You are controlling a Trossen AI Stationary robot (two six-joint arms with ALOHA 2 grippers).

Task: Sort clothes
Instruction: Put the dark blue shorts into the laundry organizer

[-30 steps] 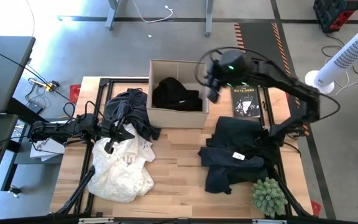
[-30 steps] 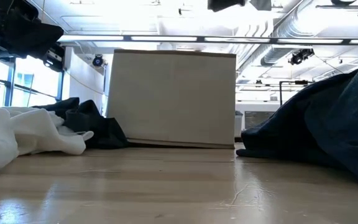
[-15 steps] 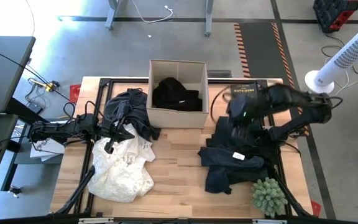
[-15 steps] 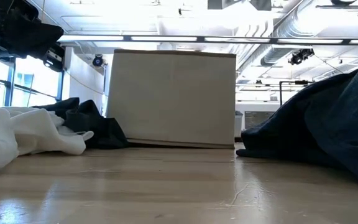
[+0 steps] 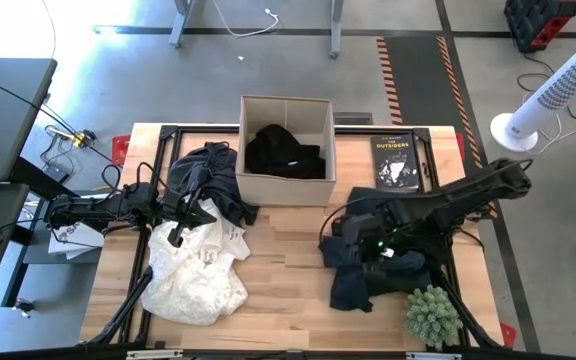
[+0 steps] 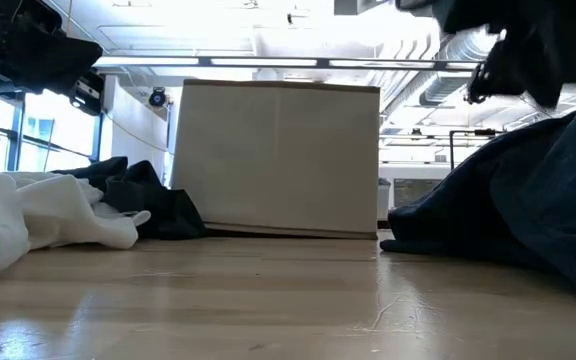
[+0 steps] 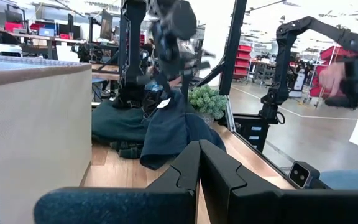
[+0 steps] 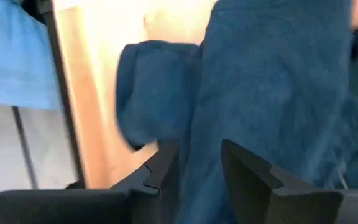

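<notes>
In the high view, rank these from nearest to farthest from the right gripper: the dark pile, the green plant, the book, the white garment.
Measured from the right gripper:
1. dark pile, directly under it.
2. green plant at the near right corner and book at the far right edge: too close to call.
3. white garment, across the table on the left.

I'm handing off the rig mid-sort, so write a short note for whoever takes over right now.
Right gripper: open, down over the dark pile on the table's right side, nothing gripped yet.
Left gripper: shut, empty, resting by the mixed heap on the left.
Done: one black garment lies in the cardboard box.
Left: the dark pile, plus the dark garment and the white garment on the left.
</notes>
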